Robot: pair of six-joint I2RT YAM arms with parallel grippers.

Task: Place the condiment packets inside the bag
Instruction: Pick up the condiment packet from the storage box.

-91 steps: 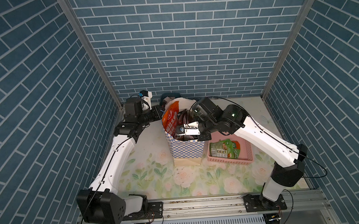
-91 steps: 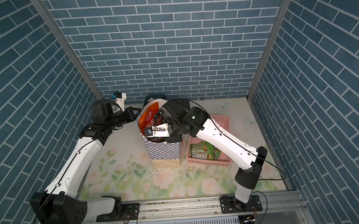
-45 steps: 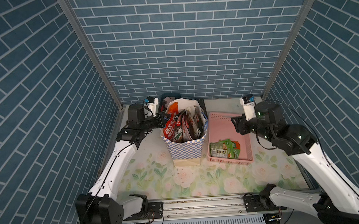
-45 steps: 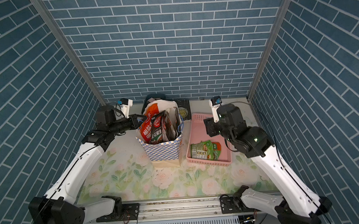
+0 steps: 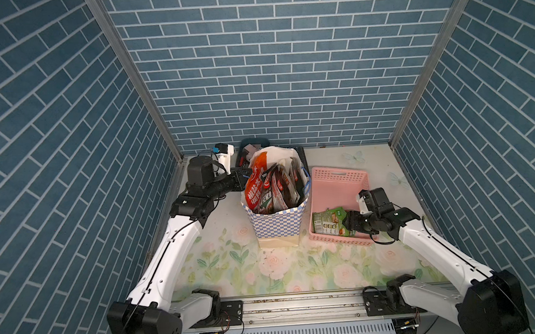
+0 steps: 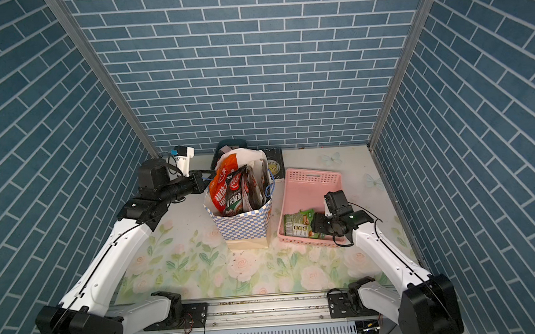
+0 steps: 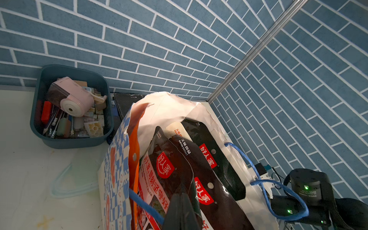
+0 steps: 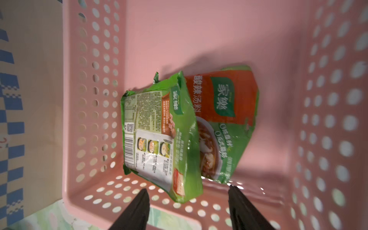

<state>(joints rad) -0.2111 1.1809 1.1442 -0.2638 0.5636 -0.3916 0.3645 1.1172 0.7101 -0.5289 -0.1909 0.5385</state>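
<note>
Two green packets (image 8: 159,129) remained in pink basket (image 8: 199,39) — right gripper (image 8: 187,188) had swung over from the bag (image 5: 277,221), jaws wide, empty; left gripper (image 7: 182,209) shut at its rim.

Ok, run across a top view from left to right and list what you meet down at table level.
left pincer → bag → green condiment packets, lying in the pink basket → right pincer
</note>
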